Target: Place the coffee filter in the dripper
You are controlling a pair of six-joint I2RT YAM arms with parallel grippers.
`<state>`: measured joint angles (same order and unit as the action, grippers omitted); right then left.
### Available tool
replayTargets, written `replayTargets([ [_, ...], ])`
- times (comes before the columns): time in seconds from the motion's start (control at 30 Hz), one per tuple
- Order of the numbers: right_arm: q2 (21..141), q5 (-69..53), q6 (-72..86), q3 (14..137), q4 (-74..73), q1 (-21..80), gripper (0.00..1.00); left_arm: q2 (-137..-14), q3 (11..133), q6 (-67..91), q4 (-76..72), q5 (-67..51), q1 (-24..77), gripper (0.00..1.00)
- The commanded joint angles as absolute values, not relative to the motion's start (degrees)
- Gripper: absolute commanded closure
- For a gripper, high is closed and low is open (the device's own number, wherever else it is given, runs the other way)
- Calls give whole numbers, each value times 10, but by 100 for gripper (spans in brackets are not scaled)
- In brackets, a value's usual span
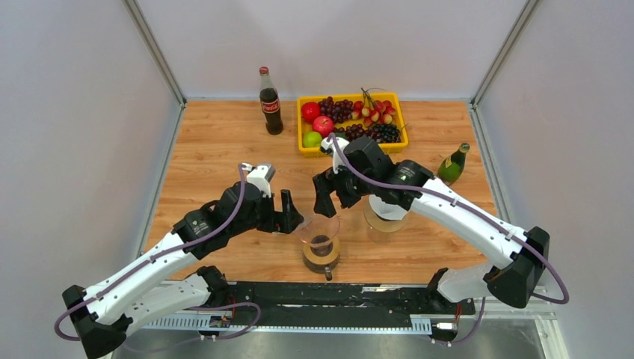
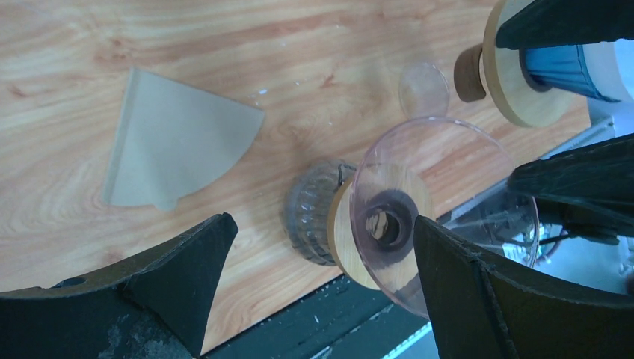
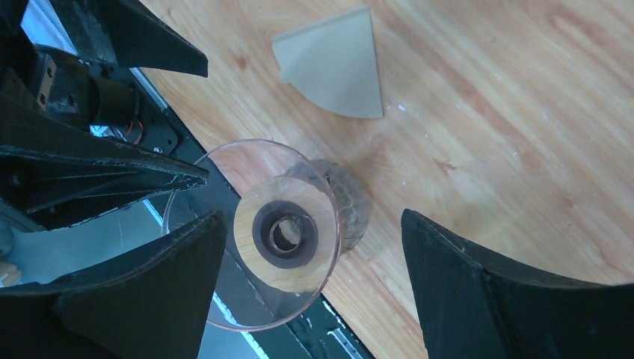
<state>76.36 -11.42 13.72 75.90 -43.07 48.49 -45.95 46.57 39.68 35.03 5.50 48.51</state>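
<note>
Pincers: my left gripper (image 2: 321,224) and my right gripper (image 3: 312,217) both stand spread wide, pinching nothing.
Under my fingers: the dripper (image 3: 254,232), a clear cone on a wooden collar, sits below both pairs, untouched and with no paper inside.
Beyond my fingertips: the filter (image 2: 176,142) lies flat on the table (image 2: 314,45), ahead of both pincers and apart from the dripper, with no finger on it.
From above: my arms hide the filter.
Filter's feel: I judge it thin paper, very light and limp, folded into a fan and lying tight to the wood, so hard to get a finger under.
Where to hold: I would pinch the curved edge lightly; a hard squeeze would crease it.
Risk: the dripper looks fragile and top-heavy on its carafe (image 2: 310,217); a knock from either finger could tip it.
</note>
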Motion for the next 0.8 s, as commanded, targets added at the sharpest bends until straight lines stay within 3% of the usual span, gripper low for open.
replayTargets([
  [0.0,782,-98,126,784,-476,503,12,-449,453,417,337,5,483,0],
  [0.5,791,-109,135,750,-483,517,24,-452,421,388,290,-106,483,8],
  [0.77,786,-113,141,732,-484,525,27,-463,408,359,277,-176,484,19],
])
